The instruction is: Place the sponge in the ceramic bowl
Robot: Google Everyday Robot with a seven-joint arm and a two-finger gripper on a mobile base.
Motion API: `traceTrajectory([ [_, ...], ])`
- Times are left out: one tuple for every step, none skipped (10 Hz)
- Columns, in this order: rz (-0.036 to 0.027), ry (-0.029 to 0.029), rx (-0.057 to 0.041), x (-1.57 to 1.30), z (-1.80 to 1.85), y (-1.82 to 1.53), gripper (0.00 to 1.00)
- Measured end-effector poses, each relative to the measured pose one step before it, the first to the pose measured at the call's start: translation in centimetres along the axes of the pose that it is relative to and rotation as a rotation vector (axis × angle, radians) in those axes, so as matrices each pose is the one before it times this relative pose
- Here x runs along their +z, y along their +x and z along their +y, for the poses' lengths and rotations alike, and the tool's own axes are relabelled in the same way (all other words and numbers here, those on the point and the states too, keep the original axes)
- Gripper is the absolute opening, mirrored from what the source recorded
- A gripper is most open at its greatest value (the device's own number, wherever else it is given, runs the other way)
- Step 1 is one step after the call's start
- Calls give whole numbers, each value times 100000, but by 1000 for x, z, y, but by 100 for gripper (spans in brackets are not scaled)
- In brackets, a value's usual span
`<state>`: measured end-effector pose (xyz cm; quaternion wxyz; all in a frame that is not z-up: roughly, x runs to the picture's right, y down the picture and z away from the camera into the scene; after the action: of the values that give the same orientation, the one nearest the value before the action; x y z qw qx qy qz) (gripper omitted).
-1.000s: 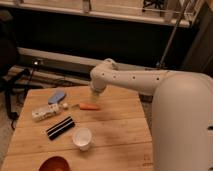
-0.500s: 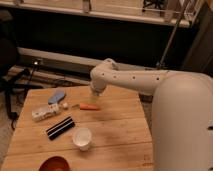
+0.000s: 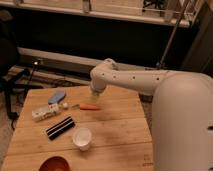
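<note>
The light-blue sponge lies flat near the back left corner of the wooden table. At the table's front edge sits the red-orange ceramic bowl, partly cut off by the frame's bottom. My white arm reaches in from the right and bends down over the table's back middle. The gripper hangs at its end, just above an orange carrot-like piece and about a hand's width to the right of the sponge. Nothing shows in its grasp.
A clear bottle and a black-and-white striped bar lie between sponge and bowl. A small white cup stands right of the bowl. The arm's bulky white body fills the right side. A dark chair stands left.
</note>
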<state>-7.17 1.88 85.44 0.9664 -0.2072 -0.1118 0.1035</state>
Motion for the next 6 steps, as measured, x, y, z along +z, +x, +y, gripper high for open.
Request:
traceTrajectory([
  [-2,-3,-7,2,2,-3,80],
  [155,163,-503,8,-67,-39,80],
  [-178,111,-948,42,-127,-115,80],
  [-609,112,-2687,167,-312,-249,80],
  [-1109,-116,-3340,244,-373,-460,80],
  [-2282,-976,-6949,664,-582,-1251,80],
])
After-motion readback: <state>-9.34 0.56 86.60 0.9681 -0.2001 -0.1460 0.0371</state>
